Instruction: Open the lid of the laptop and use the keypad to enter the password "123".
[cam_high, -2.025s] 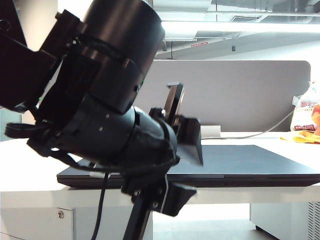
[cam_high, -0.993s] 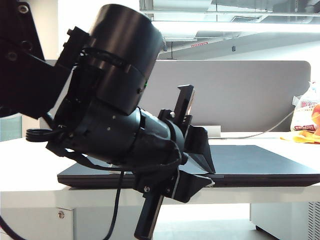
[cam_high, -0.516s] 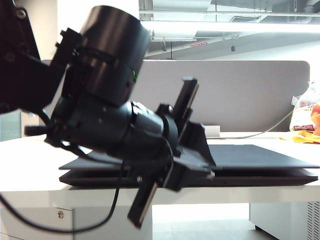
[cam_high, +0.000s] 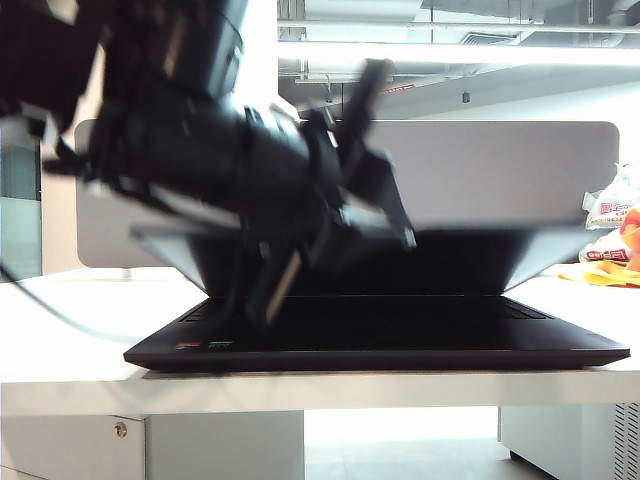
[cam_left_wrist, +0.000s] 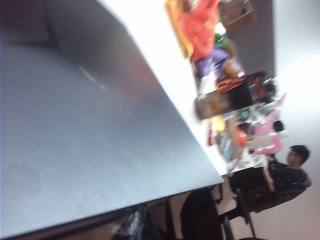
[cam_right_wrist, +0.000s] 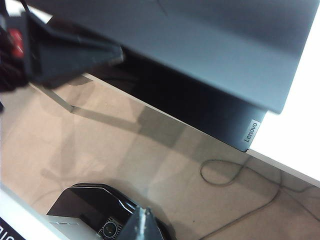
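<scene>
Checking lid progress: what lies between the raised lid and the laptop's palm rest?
Only an open gap: in the exterior view, the lid stands clear above the palm rest. The left gripper pushes up against the lid.

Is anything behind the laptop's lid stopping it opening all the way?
Nothing visible blocks the matte blue-black lid, pushed up by the left gripper. The grey divider board stands behind; gap unclear. The right gripper hangs over the floor.

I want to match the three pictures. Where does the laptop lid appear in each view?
Exterior view: the lid is half raised behind the left pincer, above the laptop base.
Left wrist view: the lid fills most of the picture.
Right wrist view: the lid crosses the upper part.
Shared landmark: the white table.
</scene>
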